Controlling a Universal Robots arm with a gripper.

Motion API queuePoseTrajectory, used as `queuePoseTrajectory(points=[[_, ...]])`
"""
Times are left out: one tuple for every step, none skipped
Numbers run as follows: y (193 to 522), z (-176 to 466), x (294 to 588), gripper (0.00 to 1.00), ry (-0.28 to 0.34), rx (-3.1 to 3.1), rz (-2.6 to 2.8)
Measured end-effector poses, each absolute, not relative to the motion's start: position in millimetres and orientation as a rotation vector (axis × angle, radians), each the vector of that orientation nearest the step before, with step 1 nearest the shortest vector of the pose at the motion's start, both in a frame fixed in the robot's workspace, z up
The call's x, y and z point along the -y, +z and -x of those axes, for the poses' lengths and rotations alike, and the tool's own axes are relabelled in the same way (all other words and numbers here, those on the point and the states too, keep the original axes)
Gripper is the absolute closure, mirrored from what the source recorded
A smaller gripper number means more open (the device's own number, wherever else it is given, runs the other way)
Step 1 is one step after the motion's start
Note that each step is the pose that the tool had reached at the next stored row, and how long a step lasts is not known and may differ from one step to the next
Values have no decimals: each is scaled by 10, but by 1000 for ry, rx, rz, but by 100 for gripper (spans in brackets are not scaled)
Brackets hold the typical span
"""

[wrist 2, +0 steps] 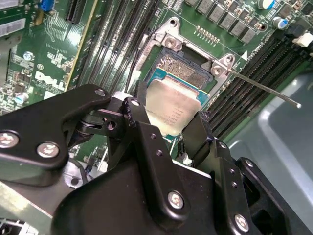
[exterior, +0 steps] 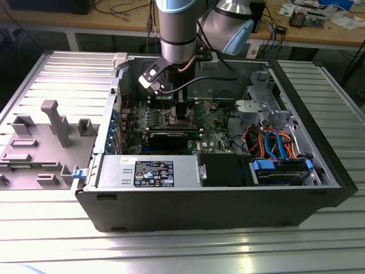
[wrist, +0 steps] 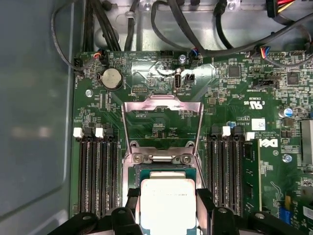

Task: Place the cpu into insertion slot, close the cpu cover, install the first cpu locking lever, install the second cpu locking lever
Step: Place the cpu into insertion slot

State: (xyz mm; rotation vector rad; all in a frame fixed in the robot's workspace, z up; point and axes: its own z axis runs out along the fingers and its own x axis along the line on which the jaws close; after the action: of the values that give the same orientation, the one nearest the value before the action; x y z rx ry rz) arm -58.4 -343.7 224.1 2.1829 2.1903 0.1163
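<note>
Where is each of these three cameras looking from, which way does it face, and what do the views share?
Exterior view: off the arm, above the open black computer case, looking down into it; the grey robot arm reaches inside.
First wrist view: on the arm, facing the green motherboard squarely; black fingertips flank the silver-grey square cpu, near the open shiny metal cover.
Second wrist view: on the arm, slanting along the black gripper toward that cpu over the square socket.
Shared: both wrist views show the gripped cpu and socket.
</note>
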Motion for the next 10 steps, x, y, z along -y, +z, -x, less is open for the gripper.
queuePoseTrajectory(points=[[2229, 584, 3436, 46, 116, -2190, -2184], [2219, 587, 3436, 46, 116, -2189, -2184], [2211, 591, 3436, 46, 116, -2189, -2185], [2197, 599, 3435, 46, 116, -2189, -2184], [2190, 605, 3432, 46, 116, -2188, -2185], [2185, 610, 3431, 46, 116, -2188, -2185], [2176, 617, 3427, 46, 116, -2187, -2186], [2168, 621, 3419, 46, 116, -2186, -2187], [2160, 620, 3413, 46, 116, -2185, -2188], [2154, 620, 3409, 46, 116, -2184, -2189]])
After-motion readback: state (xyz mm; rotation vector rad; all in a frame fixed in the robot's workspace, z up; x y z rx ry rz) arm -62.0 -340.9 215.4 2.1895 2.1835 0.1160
